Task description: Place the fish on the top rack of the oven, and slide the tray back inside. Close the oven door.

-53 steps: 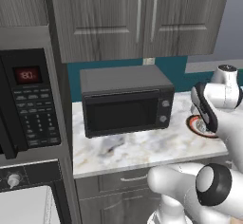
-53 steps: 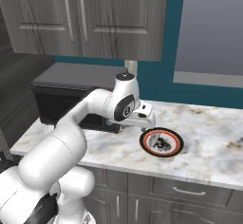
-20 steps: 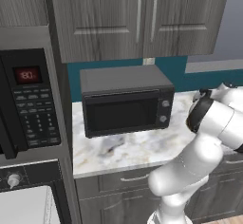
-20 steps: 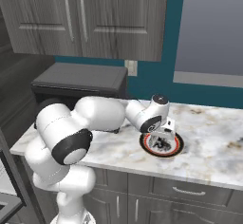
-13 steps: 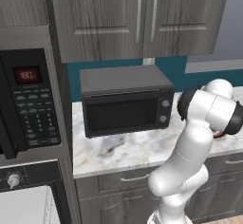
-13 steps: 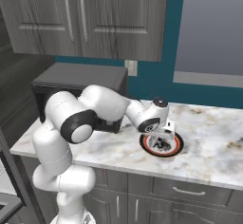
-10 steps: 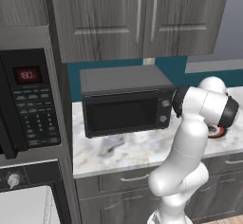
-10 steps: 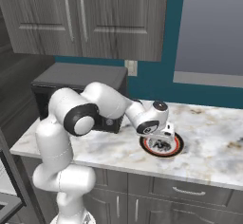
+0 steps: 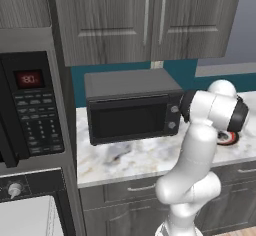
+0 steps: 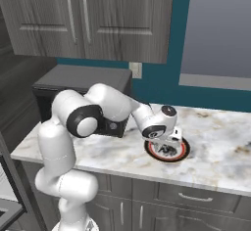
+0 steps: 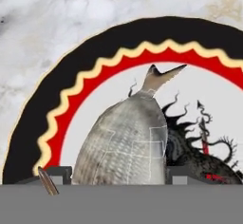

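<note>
A grey, scaled fish (image 11: 126, 140) lies on a round plate (image 11: 61, 104) with a black rim, a red band edged in a cream zigzag and a white middle bearing a dark inked drawing. In the hand view the fish fills the lower centre of the frame, its tail pointing toward the top, and the plate rests on a pale marbled counter (image 11: 57, 19). The gripper (image 11: 118, 173) sits low over the fish, one dark finger tip at each side of its body along the bottom of the frame. The tips stand just beside the fish's flanks; whether they press on it cannot be told.

In the right base view the white arm (image 10: 98, 110) rises from the lower left, bends at a dark elbow joint and reaches right and down across the counter, so the hand (image 10: 164, 127) points down onto the plate at centre right.

In the left base view the arm stands at the right, its elbow and upper arm covering most of the plate near the right edge. This view also shows a small black countertop oven (image 9: 132, 107) at centre, a black microwave (image 9: 30, 110) with a red display at left, and a silver knob of the oven (image 9: 15, 189) at lower left. Grey wood-grain cabinets (image 9: 145, 17) hang above.
</note>
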Robot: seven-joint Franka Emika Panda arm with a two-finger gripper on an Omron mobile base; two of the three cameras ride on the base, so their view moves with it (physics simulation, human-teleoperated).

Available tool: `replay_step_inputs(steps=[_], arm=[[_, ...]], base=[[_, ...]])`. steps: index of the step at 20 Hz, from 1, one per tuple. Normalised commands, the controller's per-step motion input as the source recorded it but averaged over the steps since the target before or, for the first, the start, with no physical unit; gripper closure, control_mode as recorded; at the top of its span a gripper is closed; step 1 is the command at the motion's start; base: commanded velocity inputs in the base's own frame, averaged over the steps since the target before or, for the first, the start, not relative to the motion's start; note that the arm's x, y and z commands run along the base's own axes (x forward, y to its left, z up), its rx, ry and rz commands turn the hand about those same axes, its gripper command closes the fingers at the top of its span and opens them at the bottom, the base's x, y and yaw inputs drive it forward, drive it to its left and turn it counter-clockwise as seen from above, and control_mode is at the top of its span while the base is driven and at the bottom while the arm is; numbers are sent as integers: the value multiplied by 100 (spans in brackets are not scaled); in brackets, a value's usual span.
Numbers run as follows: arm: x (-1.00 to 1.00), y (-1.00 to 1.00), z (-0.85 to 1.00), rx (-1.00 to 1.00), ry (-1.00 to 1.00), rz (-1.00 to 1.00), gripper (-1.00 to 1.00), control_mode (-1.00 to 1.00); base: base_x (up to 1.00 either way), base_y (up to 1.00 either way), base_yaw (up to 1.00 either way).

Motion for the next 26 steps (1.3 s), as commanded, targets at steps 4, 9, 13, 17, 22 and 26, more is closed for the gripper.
replay_step_inputs(steps=[4,9,13,17,22,26], arm=[[-55,25,56,-6,-28,11,100,-100],[-70,25,97,-12,-47,14,100,-100],[-69,38,68,-17,-42,3,100,-100],[-26,59,62,-20,-14,4,100,-100],[0,44,57,-18,11,9,100,-100],[5,20,12,-8,14,4,100,-100]], base=[[0,0,0],[0,0,0],[0,0,0],[0,0,0],[0,0,0],[0,0,0]])
